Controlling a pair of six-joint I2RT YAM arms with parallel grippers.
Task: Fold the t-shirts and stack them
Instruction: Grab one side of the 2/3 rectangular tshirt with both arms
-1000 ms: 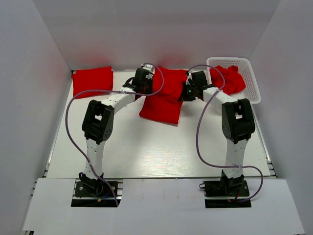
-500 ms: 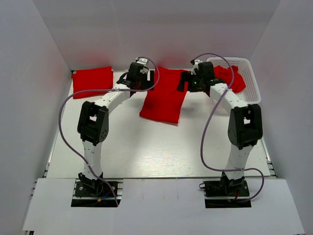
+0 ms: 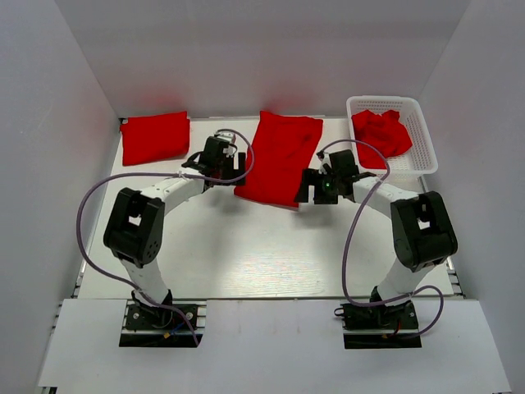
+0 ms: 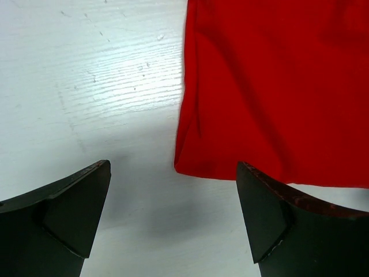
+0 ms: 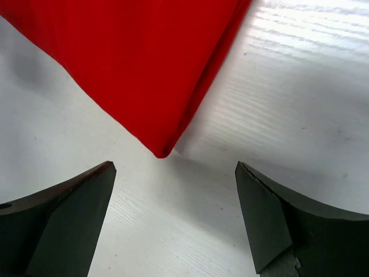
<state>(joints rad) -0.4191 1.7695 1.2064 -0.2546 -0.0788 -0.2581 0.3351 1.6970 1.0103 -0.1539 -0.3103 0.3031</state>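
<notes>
I note left gripper (image 3: 220,161) and right gripper (image 3: 318,182), jaws spread and empty, each just short of a near corner of the t-shirt (image 3: 279,156), its long axis running away.

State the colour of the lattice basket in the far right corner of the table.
White. The basket shows best in the top external view.

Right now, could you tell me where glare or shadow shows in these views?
Left wrist: glare streaks the table beside the shirt. Right wrist: glare at upper right, shadow under the shirt's corner. Top: even, soft light.
</notes>
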